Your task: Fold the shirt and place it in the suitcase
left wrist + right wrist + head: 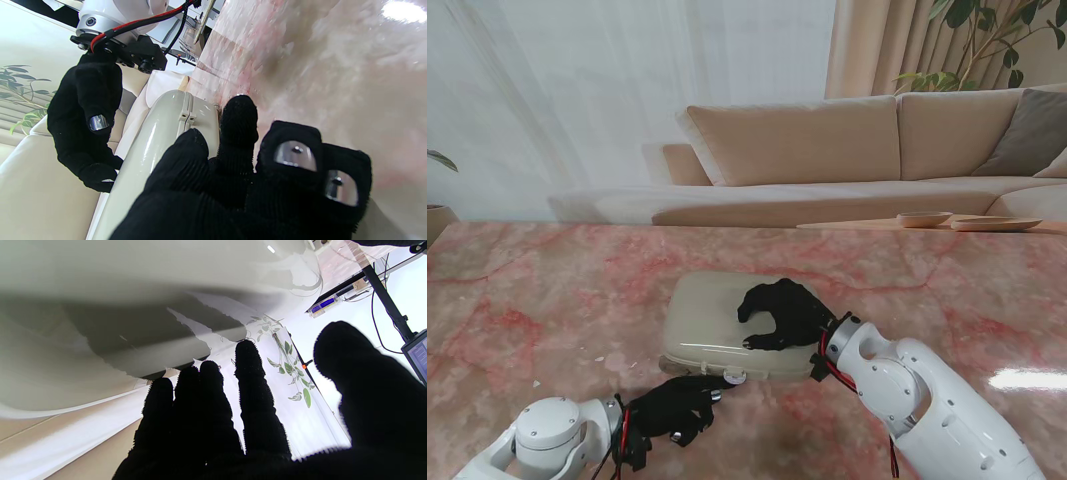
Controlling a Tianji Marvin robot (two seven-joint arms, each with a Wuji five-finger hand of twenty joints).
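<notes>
A closed cream hard-shell suitcase (712, 315) lies flat in the middle of the pink marble table (527, 300). My right hand (782, 313) rests palm down on the right part of its lid, fingers spread, holding nothing. The left wrist view shows that right hand (86, 123) above the shell (160, 133). My left hand (677, 408) is held a little above the table just in front of the suitcase's near edge, close to a small latch (734, 377). One finger points toward the latch (186, 115); the others are curled. No shirt shows in any view.
A beige sofa (847, 150) stands beyond the table's far edge, with a low wooden table and a bowl (924, 218) to its right. A potted plant (987, 40) is at the back right. Bare marble lies left and right of the suitcase.
</notes>
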